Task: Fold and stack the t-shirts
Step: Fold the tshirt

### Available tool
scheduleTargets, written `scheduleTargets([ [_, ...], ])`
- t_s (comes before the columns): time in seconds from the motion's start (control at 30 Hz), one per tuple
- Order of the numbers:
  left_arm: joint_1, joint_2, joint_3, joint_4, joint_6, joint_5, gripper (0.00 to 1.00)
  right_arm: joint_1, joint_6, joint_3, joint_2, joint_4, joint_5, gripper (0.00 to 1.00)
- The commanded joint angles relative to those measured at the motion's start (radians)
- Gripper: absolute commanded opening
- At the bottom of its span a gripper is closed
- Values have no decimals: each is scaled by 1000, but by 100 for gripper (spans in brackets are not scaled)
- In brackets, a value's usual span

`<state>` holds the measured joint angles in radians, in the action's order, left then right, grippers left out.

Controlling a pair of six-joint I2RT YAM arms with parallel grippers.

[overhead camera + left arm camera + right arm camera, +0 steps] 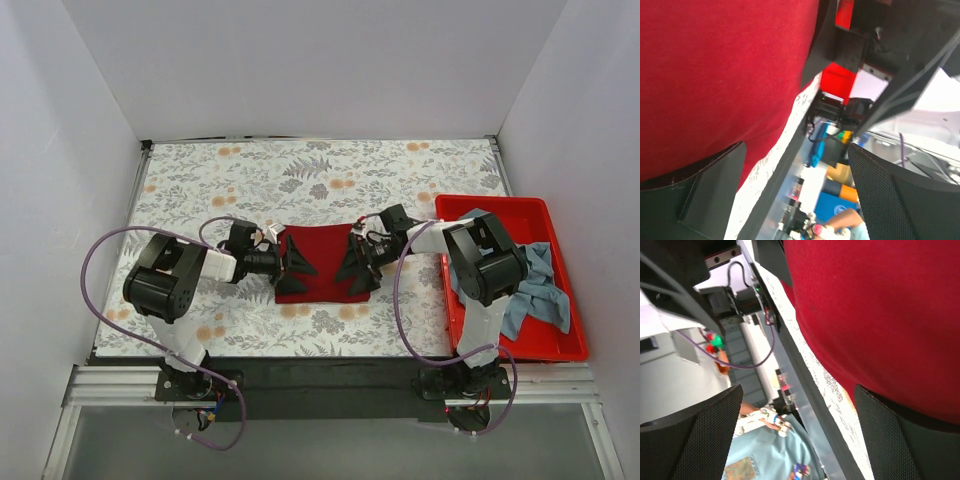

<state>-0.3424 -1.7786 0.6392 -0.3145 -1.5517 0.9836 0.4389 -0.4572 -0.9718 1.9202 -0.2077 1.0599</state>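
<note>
Squarely between the wide-open, empty left and right jaws, folded dark red t-shirt [322, 266], long axis left-right.

Top external: high, behind the arm bases [192, 385], tilted down over the whole table [250, 180]; distant. Left wrist: very close to the dark red t-shirt [322, 262], facing right and nearward past the table's near edge. Right wrist: equally close, facing left and nearward. All three share that shirt.
</note>
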Motion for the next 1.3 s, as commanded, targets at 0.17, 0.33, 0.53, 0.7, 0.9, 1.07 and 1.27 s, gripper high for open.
scheduleTargets([
  [0.17,121,43,-67,256,191,-115,85,-86,26,97,-45,14,-215,98],
  [0.33,164,191,-82,310,254,-63,86,-75,117,74,-241,-50,-206,98],
  [0.53,68,357,-49,296,228,-5,86,52,111,105,-377,-27,-163,98],
  [0.7,14,280,-79,230,140,-52,86,69,107,107,-249,19,-158,98],
  [0.9,66,101,-24,283,231,-77,85,11,192,84,-119,-51,-198,98],
  [1.07,115,126,42,387,376,34,81,-32,271,-17,-142,-165,-196,98],
  [1.27,95,190,305,338,391,98,84,-32,354,-403,-161,-292,-166,98],
])
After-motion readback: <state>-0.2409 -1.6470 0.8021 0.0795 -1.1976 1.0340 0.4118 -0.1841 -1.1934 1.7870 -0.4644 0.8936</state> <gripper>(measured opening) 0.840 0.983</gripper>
